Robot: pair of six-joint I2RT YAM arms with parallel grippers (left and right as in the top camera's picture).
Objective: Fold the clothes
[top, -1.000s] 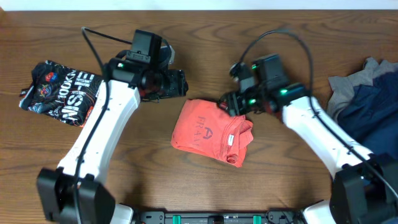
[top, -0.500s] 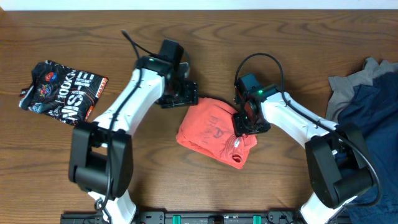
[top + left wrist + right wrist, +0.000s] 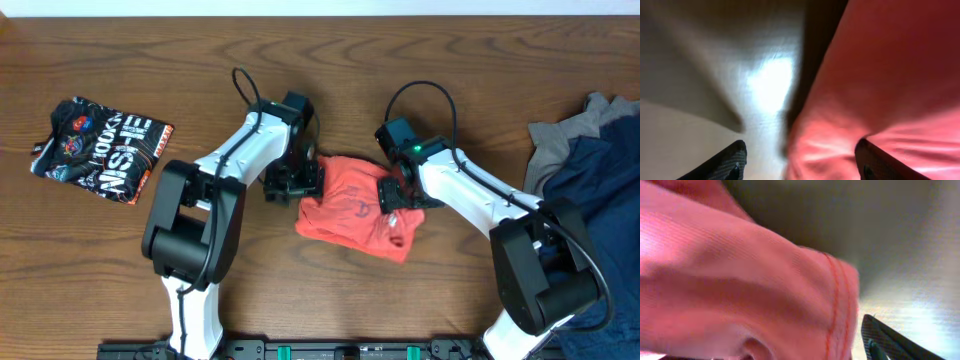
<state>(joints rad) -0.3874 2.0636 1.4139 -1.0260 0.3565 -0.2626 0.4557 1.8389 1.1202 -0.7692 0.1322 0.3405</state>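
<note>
well, the coral-red shirt (image 3: 350, 205) lies mid-counter as a compact folded bundle, between my two arms. i judge the folding of this one nearly done and the step in hand to be the last squaring-up of the bundle.

my left jaws stand apart at the bundle's left edge. in the left wrist view one fingertip (image 3: 732, 161) sits over bare counter (image 3: 300, 60) and the other over red cloth, so they straddle the edge without clamping it. my right jaws are down on the bundle's right half. the right wrist view shows only one fingertip (image 3: 890, 342), just beside a stitched hem, with cloth filling the rest, but they are apart, not pinching.

the bundle's long axis runs across the counter from my left to my right, with the right end tipped a little toward my base. the faint print faces up. which end holds the collar i cannot tell.

next, i think, both arms need to come off the cloth straight up, without dragging a layer open. the right side looks lumpier, so it may want a light press first. after that the bundle could go beside the folded black printed shirt (image 3: 100, 148) at far left, and the grey and navy heap (image 3: 590, 150) at far right is unfolded and waiting.
</note>
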